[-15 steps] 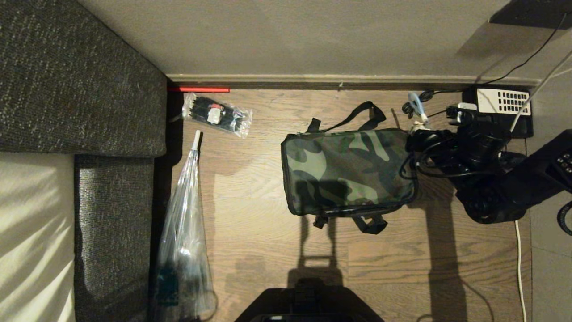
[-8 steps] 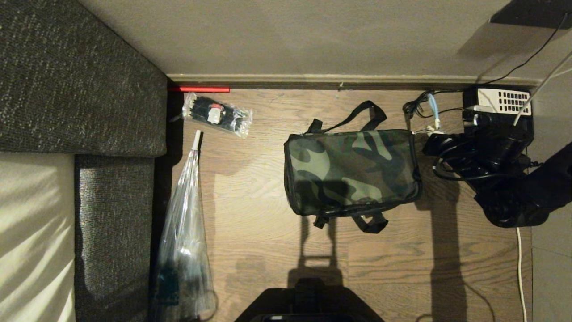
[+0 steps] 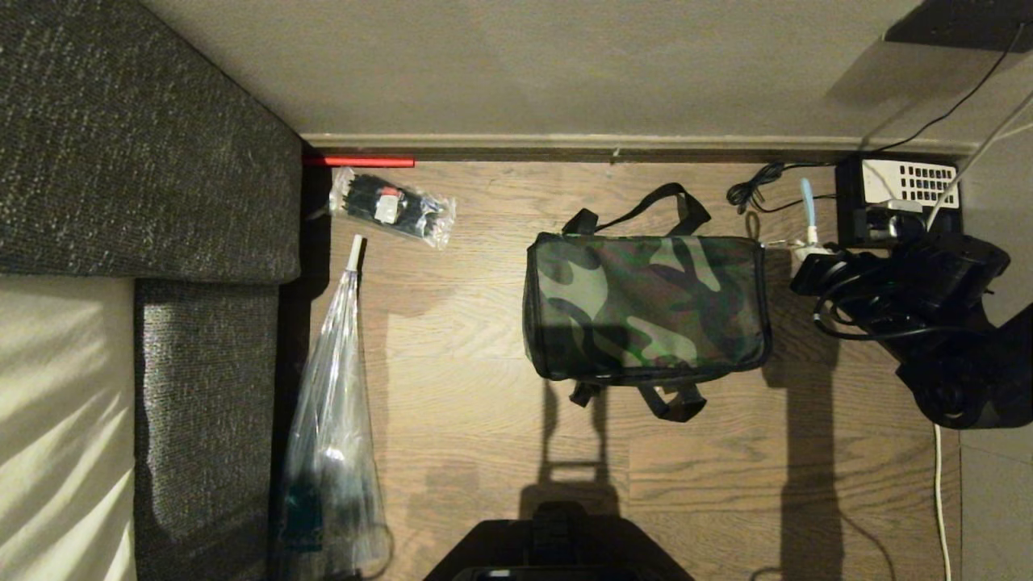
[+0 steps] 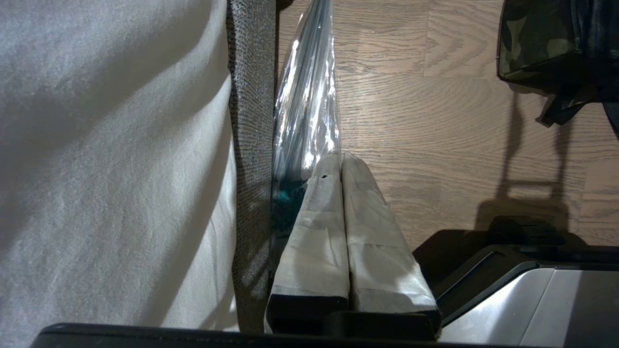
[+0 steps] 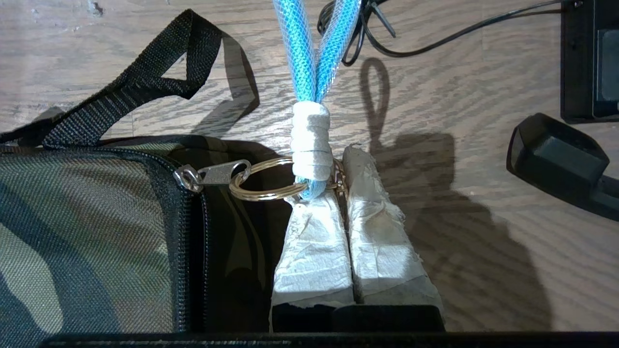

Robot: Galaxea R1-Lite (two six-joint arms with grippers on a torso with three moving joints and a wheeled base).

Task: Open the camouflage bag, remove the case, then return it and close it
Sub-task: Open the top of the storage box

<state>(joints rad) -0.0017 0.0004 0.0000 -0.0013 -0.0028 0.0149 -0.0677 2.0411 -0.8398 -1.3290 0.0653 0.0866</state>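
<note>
The right tool [image 5: 341, 181] has its taped fingers [image 5: 316, 251] pressed together on the blue cord loop [image 5: 309, 58] tied to a key ring [image 5: 263, 181], which hooks the zipper pull [image 5: 213, 174] of the camouflage bag [image 3: 646, 307]. In the head view this tool sits at right of centre, just beside the bag's right end. The bag lies partly zipped on the wooden floor [image 3: 484, 420] at mid-frame. The left tool [image 4: 341, 166], fingers together and empty, hangs at lower left beside a clear plastic umbrella [image 3: 331, 436].
</note>
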